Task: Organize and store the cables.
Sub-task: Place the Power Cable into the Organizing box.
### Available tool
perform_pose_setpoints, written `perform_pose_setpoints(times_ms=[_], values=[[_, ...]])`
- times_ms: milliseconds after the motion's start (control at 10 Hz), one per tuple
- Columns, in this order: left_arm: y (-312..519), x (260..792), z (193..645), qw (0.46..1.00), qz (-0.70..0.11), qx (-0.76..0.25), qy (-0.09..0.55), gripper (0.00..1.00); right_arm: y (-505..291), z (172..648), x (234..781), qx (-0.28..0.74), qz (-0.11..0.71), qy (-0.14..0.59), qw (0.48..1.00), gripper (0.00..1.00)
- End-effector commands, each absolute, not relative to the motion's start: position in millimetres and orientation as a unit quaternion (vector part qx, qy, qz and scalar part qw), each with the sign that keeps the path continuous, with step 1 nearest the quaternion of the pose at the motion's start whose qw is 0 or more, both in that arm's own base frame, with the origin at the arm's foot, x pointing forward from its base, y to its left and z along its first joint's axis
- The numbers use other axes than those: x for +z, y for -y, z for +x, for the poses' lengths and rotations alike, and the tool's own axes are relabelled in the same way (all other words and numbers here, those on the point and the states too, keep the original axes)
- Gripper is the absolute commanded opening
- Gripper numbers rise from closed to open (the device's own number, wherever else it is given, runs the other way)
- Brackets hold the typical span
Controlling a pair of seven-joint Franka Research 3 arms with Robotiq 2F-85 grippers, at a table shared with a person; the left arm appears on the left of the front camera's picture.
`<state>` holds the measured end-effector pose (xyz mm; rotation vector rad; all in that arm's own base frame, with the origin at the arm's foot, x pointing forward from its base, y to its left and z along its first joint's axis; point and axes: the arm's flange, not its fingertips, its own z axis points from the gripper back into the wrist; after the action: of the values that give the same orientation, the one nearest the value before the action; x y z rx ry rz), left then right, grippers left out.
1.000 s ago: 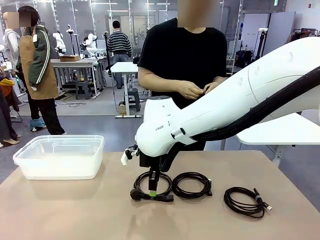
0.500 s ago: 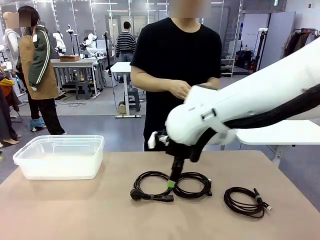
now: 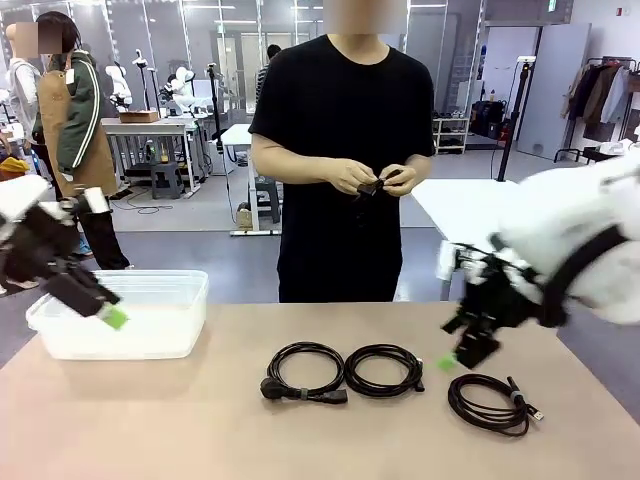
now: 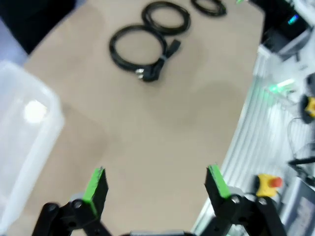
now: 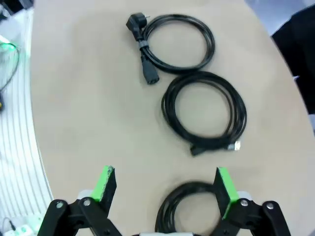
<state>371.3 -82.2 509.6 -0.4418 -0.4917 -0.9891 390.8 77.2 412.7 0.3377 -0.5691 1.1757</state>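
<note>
Counter (image 3: 180, 430): tan, smooth top, carrying one bin and three cable coils.
Container: translucent white rectangular plastic bin (image 3: 150, 318), open-topped, at the counter's far left corner.
Bin contents: only a pale bottom seen through the walls; all three coils outside it, well to its right.
Left coil: thin black cord wound in a round loop with a power plug and a block connector (image 3: 305, 372), flat on the counter near the middle.
Middle coil: thin black cord in a round loop with a small light-tipped connector (image 3: 383, 370), just beside the left coil on its right, edges close or touching.
Right coil: thin black cord in a looser round loop with a slim plug end (image 3: 490, 402), apart from the other two, toward the right edge.
Left end effector (image 4: 157, 184): spread wide, pinching nothing; blurred in the front view, in front of the bin's near wall; bin off to one side in the wrist view, bare counter below.
Right end effector (image 5: 161, 187): spread wide, pinching nothing; above the counter just beside the right coil, that coil lying below and between the green pads in the wrist view.
Person (image 3: 340, 130): black T-shirt, standing at the far side, small dark object (image 3: 370, 186) at chest height.
</note>
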Motion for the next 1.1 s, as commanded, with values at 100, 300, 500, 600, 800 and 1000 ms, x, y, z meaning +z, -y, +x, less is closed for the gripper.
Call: perform_pose_setpoints(times_ms=[100, 300, 500, 600, 800, 1000], values=[[154, 511, 388, 0.826, -0.166, -0.5, 0.202, 1.0, 16, 342, 395, 0.526, 0.204, 0.323, 0.76, 1.0], [206, 498, 397, 0.825, -0.112, -0.519, 0.193, 1.0, 82, 316, 375, 0.527, 0.263, 0.349, 0.729, 1.0], [261, 484, 402, 0.799, -0.106, -0.564, 0.18, 1.0, 145, 285, 349, 0.507, 0.284, 0.401, 0.708, 1.0], [285, 478, 402, 0.793, -0.091, -0.576, 0.177, 1.0, 168, 270, 338, 0.495, 0.285, 0.419, 0.706, 1.0], [320, 463, 403, 0.786, -0.08, -0.592, 0.159, 1.0, 192, 246, 320, 0.472, 0.288, 0.45, 0.702, 1.0], [333, 453, 402, 0.778, -0.071, -0.608, 0.142, 1.0, 192, 235, 307, 0.452, 0.287, 0.467, 0.704, 1.0]])
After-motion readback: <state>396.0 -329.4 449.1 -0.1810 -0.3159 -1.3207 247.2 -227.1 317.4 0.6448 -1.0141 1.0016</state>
